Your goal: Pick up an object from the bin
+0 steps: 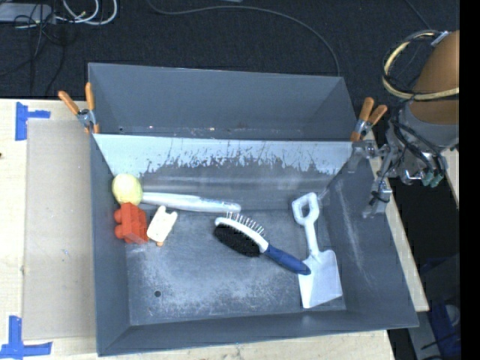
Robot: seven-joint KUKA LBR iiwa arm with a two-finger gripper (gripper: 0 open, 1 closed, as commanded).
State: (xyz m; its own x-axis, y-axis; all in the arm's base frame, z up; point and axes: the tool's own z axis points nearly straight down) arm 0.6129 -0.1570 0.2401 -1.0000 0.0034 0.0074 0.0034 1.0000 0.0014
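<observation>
Over the bin (pixel 225 118) rim — right side — hangs the gripper (pixel 377 192).

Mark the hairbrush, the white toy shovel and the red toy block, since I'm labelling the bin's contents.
hairbrush (pixel 235 240), camera view, on its black head.
white toy shovel (pixel 321 279), camera view, on its blade.
red toy block (pixel 130 223), camera view, on its body.

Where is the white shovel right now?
Camera view: the white shovel lies on the bin floor at the right, blade toward the front wall, right of the blue-handled brush.
</observation>
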